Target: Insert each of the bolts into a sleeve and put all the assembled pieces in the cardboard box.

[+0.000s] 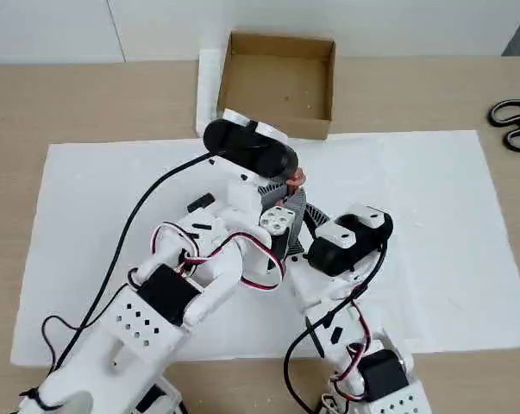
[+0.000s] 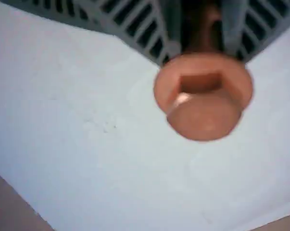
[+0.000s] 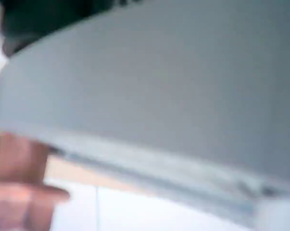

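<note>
1. The orange piece (image 2: 202,98) was seen clamped in the left gripper (image 2: 202,45) over the paper (image 1: 432,216), with its long axis in line with the fingers and its head outward.
2. The right gripper (image 1: 316,224) was found just beside it — its state could not be told.
3. The box (image 1: 281,38) lay just beyond, on the far side — the left arm was judged nearer.

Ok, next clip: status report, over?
Left hand shut on orange piece, over the paper. Right arm close beside. Cardboard box just beyond; scissors far aside.
</note>
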Robot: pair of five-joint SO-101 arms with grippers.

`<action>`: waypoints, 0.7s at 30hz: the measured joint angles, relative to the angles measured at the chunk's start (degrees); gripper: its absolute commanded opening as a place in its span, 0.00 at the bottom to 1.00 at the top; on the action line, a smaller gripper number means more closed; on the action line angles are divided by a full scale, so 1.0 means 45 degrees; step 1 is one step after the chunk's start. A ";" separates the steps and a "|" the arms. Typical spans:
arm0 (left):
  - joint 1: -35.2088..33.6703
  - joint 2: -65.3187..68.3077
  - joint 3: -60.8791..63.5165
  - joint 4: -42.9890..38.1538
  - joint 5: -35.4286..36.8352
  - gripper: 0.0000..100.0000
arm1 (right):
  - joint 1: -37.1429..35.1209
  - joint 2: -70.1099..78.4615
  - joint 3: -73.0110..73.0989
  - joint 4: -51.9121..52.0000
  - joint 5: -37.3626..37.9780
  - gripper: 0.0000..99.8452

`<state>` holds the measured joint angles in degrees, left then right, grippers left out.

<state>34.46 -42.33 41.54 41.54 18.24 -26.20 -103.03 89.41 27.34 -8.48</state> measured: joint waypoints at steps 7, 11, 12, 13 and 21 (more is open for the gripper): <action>0.0000 0.0000 0.0020 0.0098 0.0000 0.01 | 0.0000 0.0000 0.0000 0.0000 0.0000 0.00; 0.0000 0.0000 0.0020 0.0508 0.0000 0.09 | 0.0000 0.0000 0.0000 0.0000 0.0000 0.00; 0.0000 -0.0020 0.0020 0.0625 0.0000 0.11 | 0.0000 0.0000 0.0000 0.0000 0.0000 0.00; -0.0020 -0.0078 0.0020 0.0762 0.0000 0.13 | 0.0000 0.0000 0.0000 0.0000 0.0020 0.00; -0.0156 -0.0176 0.0000 0.0996 0.0000 0.13 | 0.0078 0.0000 0.0039 0.0000 0.0020 0.00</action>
<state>33.76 -43.12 41.54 46.02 18.24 -25.85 -103.03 89.58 27.34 -8.40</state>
